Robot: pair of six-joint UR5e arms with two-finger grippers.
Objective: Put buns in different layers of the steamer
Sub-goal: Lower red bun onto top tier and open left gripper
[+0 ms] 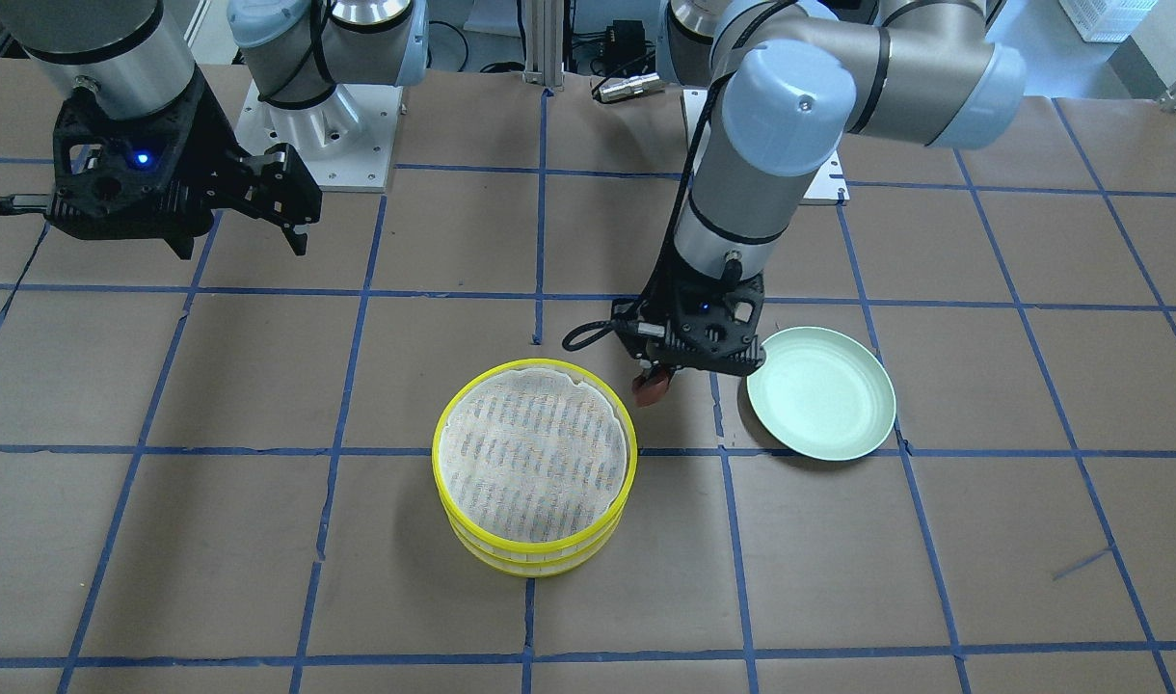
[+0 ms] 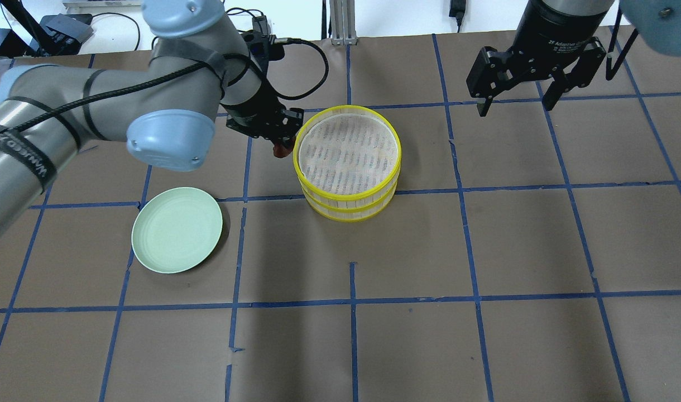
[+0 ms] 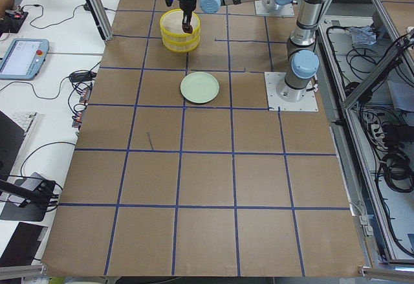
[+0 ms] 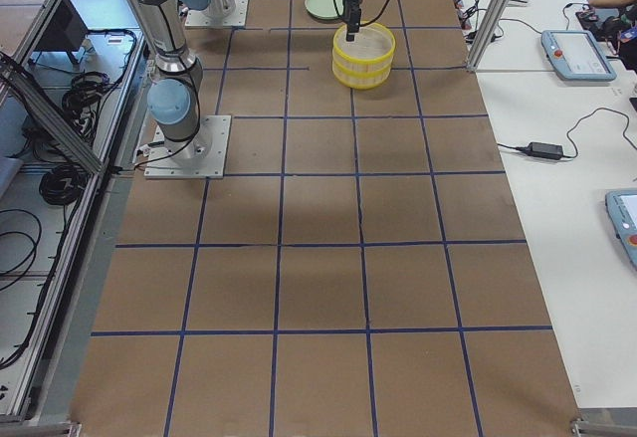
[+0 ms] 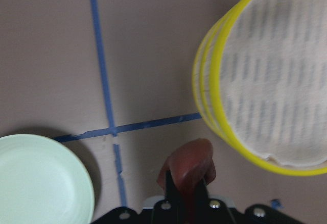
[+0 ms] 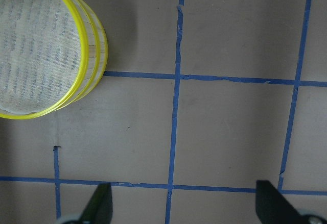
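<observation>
Our left hand (image 5: 188, 192) was closed on the reddish-brown bun (image 5: 190, 162), pinching it at its upper part, so most of the bun stood out past the fingertips. It hung just beside the yellow rim of the steamer (image 2: 351, 195), on the side toward the pale green plate (image 2: 176, 230), which lay bare nearer the table's left end. The steamer's two trays stood stacked about midway along the table, and the top floor showed only its pale liner. We saw no white bun in any view; whether it lay hidden in the lower tray we could not tell. Our right hand (image 2: 514, 105) hovered with its jaws wide and nothing in them, well apart from the steamer toward the table's right end.

We judged the carry into the top tray to be the step in hand. The main risk was the rim: we could not tell whether the bun was clear above it, and a sideways move too low could knock the bun loose or shove the stack. The shallow pinch could also let it slip early
</observation>
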